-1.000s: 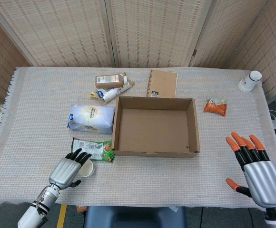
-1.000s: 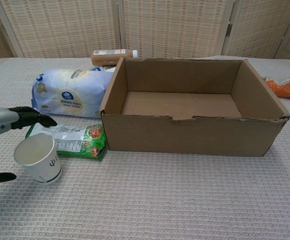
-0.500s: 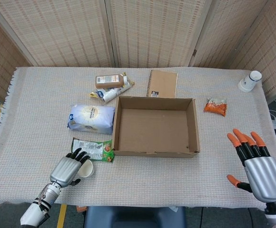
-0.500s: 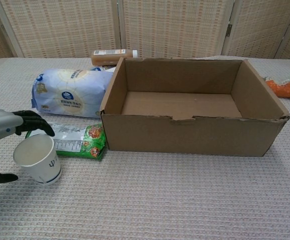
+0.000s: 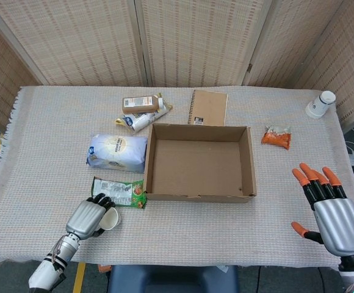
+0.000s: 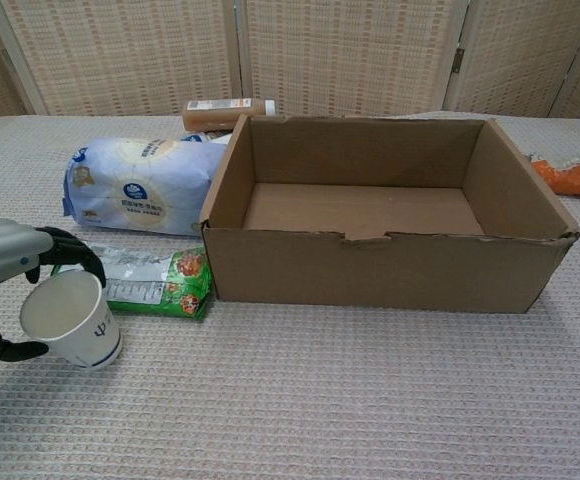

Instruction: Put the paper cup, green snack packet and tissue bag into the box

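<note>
Left hand [image 6: 10, 270] wraps the paper cup [image 6: 68, 318] at the near-left of the worktop [image 5: 55, 122]; fingers curl over the rim, thumb below, cup upright on the cloth. Right hand [image 5: 329, 210] hovers spread, holding nothing. Green snack packet [image 6: 155, 281] lies just behind the cup, tissue bag [image 6: 140, 185] beyond it, both beside the empty box [image 6: 390, 265].

Risk: thin cup wall may crush or slip under squeeze. Lift must clear the box's near wall; open room lies along the near edge.

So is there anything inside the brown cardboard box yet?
No, the brown cardboard box shows only its bare floor in the head view.
</note>
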### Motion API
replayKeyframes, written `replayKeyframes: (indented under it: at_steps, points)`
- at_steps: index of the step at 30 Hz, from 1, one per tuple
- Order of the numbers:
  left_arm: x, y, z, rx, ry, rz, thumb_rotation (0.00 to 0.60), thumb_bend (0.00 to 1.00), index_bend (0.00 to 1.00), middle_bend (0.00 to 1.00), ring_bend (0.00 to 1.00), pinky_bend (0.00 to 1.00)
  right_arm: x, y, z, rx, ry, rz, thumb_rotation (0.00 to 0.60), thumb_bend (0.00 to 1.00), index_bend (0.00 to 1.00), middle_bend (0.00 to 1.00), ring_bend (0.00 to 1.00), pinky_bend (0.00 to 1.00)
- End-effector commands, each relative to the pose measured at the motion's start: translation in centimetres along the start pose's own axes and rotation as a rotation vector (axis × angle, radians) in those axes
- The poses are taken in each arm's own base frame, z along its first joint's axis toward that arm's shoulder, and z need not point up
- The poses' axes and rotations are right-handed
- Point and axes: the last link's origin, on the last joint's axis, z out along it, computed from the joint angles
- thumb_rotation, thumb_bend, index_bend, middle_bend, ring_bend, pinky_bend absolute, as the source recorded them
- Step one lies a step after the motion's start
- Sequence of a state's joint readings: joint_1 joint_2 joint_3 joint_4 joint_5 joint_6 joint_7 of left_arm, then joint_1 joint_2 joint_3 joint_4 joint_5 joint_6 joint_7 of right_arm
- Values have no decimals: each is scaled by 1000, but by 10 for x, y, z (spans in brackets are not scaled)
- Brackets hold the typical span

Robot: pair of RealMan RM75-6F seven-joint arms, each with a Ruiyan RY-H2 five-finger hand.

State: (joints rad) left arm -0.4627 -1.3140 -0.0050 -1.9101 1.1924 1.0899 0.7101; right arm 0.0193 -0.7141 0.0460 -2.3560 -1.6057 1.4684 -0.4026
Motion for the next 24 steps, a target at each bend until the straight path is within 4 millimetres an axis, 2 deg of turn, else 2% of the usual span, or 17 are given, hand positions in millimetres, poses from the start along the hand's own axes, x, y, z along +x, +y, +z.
replayKeyframes:
  at_steps: [1, 8, 11, 14, 21, 24]
  points:
    - [1, 0, -1, -3, 7, -4, 600, 268, 358, 305, 209, 435, 0, 0, 0, -1, 0, 0, 600, 81, 43, 0, 0, 0]
    - [4, -2, -6, 1, 1, -7, 600, 289, 416, 393, 296, 533, 0, 0, 0, -2, 1, 1, 600, 81, 43, 0, 0, 0]
    - [14, -2, -11, -4, 9, -5, 600, 288, 415, 408, 305, 544, 0, 1, 0, -4, 2, 2, 600, 81, 43, 0, 0, 0]
    - [35, -4, -20, -4, 43, 36, 600, 288, 413, 409, 307, 545, 1, 1, 0, -7, 2, 3, 600, 81, 43, 0, 0, 0]
    - [102, -5, -51, 8, 125, 113, 600, 289, 412, 424, 319, 557, 1, 2, 1, -8, 1, 3, 600, 81, 43, 0, 0, 0]
    - [130, -7, -53, 7, 171, 125, 600, 288, 413, 429, 325, 563, 1, 1, 0, -6, 4, 3, 600, 81, 43, 0, 0, 0]
